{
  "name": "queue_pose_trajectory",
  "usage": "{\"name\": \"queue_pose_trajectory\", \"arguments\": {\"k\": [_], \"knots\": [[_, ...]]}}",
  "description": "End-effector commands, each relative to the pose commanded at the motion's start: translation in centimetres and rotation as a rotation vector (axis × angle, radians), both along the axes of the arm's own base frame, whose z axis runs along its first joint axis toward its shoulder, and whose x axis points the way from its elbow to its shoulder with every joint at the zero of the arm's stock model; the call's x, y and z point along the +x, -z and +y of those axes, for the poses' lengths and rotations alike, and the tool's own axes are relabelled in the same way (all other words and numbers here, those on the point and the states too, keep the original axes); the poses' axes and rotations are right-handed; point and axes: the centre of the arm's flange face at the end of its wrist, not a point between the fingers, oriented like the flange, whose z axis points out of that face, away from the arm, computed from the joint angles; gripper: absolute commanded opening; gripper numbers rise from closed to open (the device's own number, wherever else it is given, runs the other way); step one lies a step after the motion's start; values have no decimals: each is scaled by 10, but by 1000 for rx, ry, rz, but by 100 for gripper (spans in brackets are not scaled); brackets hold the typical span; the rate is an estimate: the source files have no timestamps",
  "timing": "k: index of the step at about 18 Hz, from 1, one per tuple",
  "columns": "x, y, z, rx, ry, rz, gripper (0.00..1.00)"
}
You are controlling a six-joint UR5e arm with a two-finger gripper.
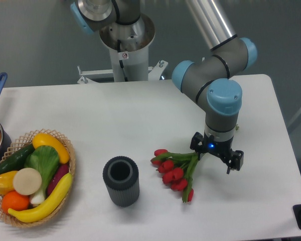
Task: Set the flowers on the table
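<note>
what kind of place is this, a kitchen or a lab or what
Most likely a robotics lab set up for tabletop tests. A robot arm on a pedestal works over a plain white table, where a basket of toy-looking produce, a dark vase and flowers are laid out as props.

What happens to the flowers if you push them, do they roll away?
Probably not. The flowers lie flat on the table, stems fanned out, so they would likely slide or spread apart. The thin stems look bendy and light.
</note>
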Motion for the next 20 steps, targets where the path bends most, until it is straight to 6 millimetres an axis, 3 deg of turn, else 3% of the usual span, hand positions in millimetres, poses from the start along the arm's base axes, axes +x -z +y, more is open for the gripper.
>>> {"name": "queue_pose_trajectory", "arguments": {"k": [4, 7, 13, 20], "knots": [[-8, -5, -12, -9, 32, 9, 100], [-14, -19, -22, -4, 20, 23, 100], [-27, -38, -25, -30, 7, -23, 100], [-28, -37, -26, -35, 5, -39, 100]]}}
